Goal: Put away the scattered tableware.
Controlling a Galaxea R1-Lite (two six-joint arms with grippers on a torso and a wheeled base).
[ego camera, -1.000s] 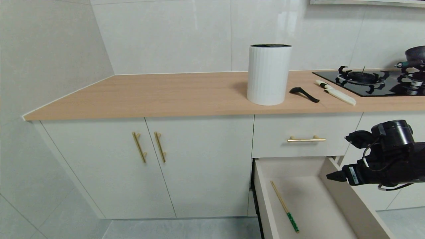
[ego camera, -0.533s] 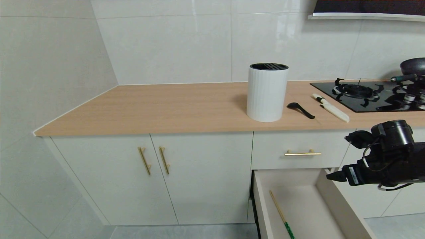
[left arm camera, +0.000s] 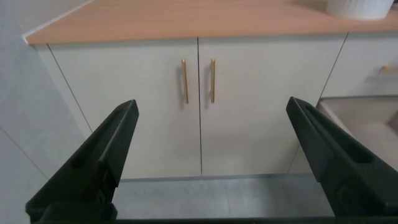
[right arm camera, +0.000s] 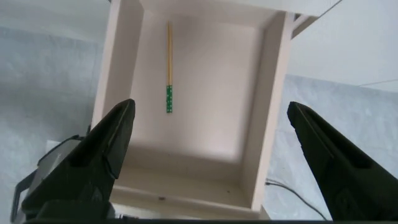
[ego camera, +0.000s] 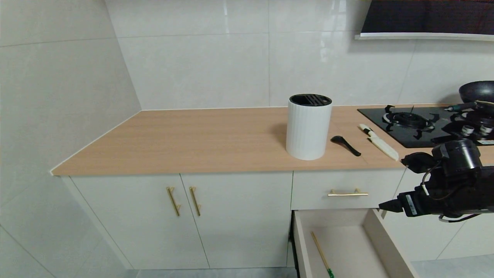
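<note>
Drawer open under the counter (ego camera: 200,143), spoon and knife lying on top.

The black spoon (ego camera: 344,144) and the pale knife (ego camera: 378,142) lie between the white ribbed holder (ego camera: 308,129) and the hob (ego camera: 409,123), near each other but apart. Green-tipped chopsticks (right arm camera: 168,68) rest in the drawer (right arm camera: 121,68), close to one side wall. The right pincer (right arm camera: 210,109) hangs over the drawer, spread wide and empty. The left pincer (left arm camera: 211,104), equally wide and empty, faces the cupboard doors (left arm camera: 155,112).

Home kitchen. The setting is indicated by a wooden countertop (ego camera: 200,143), a gas hob (ego camera: 405,121), a tiled wall (ego camera: 200,69) and white cabinets (ego camera: 239,220) below.
</note>
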